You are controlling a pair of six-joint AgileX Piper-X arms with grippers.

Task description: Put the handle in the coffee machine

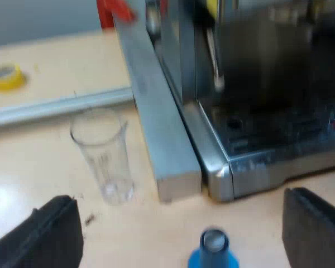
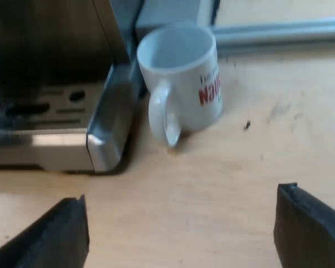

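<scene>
Silver espresso machine [image 1: 279, 163], white mug [image 2: 184, 78] lettered red, blue tamper [image 1: 214, 252], yellow tape [image 1: 5, 76].

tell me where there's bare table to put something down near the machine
Bare table runs from the mug out to the metal rail, and between the mug and the right gripper. Crowded: the measuring glass, metal beam, blue tamper and espresso machine corner sit close together.

a clear, empty measuring glass [image 1: 103, 153] stands upright on the pale wooden tabletop [image 1: 22, 167], just beside a square-section aluminium beam [image 1: 156, 123] but apart from it. a round blue tamper with a silvery top [image 1: 214, 251] sits near the beam's end. a roll of yellow tape [image 1: 5, 76] lies well away, beyond a flat aluminium rail [image 1: 56, 106]. a white ceramic mug with red lettering [image 2: 184, 78] stands upright and empty, its loop facing the camera.
</scene>
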